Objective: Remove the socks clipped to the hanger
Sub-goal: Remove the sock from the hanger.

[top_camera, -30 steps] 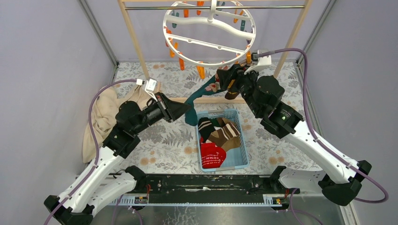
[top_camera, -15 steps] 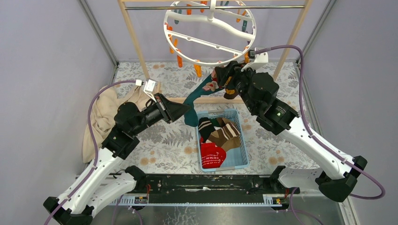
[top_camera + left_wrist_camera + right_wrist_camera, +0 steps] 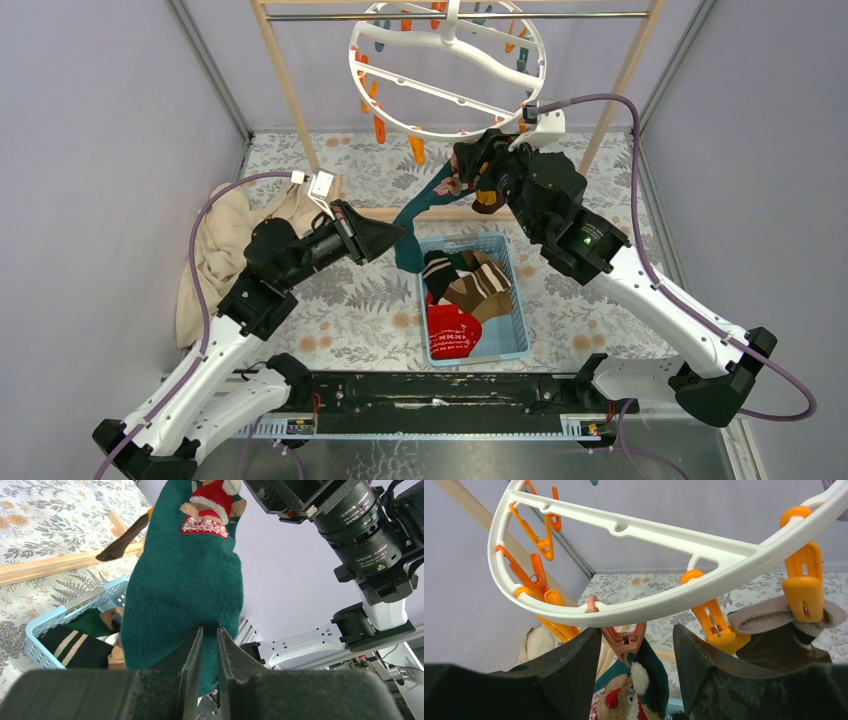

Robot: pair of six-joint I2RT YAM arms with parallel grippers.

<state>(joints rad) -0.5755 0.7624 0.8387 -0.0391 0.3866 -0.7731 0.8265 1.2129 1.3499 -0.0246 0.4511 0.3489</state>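
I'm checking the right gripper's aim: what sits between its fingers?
Right wrist view: an orange clip hangs between the fingers of the open right gripper, fixed to the hanger and pinching the green sock.

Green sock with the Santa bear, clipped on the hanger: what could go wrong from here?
The left gripper pinches only the green sock's lower edge, so pulling before the clip opens could slip it free or swing the hanger. The right gripper, open, straddles that clip; closing off-centre might miss it. The sock hangs near the basket's corner and may drop outside.
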